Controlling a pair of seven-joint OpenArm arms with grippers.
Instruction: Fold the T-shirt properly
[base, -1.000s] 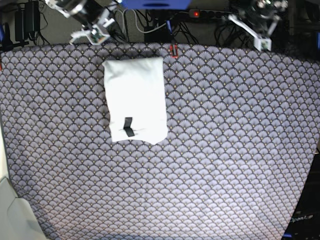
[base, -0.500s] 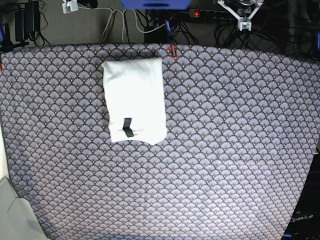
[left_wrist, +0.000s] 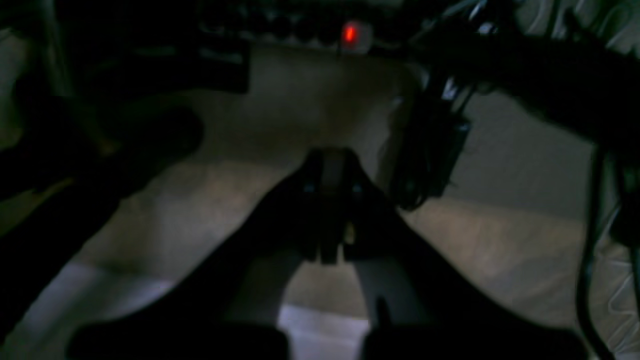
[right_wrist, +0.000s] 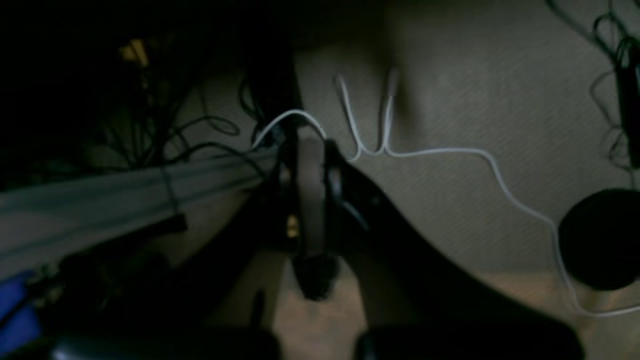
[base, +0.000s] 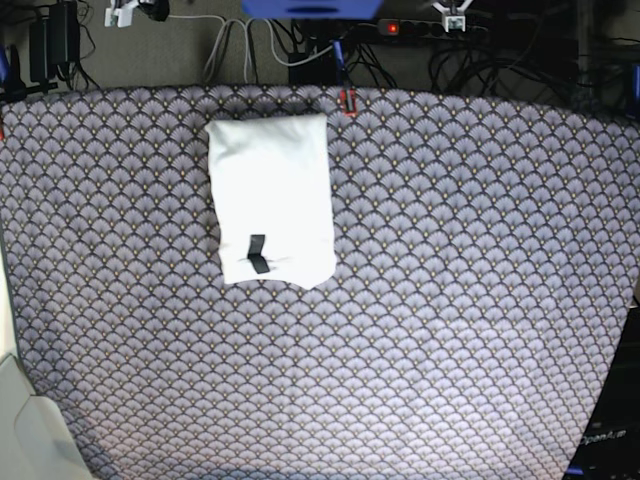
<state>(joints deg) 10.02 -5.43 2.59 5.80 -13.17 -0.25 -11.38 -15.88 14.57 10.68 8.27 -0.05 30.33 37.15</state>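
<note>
T-shirt (base: 270, 198) lies folded, tag up, on the bench (base: 450, 300); both claws (left_wrist: 327, 210) (right_wrist: 307, 200) parked clear, clenched on nothing, job looks finished.

T-shirt (base: 270, 195): one, folded
Black tag (base: 258, 254): one
Patterned table cover (base: 450, 300): one
Power strip with red light (base: 415, 27): one

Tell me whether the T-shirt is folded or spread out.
Folded. The T-shirt lies as a compact white rectangle on the patterned table cover, plain side up, no sleeves showing, small black tag near its front edge.
</note>
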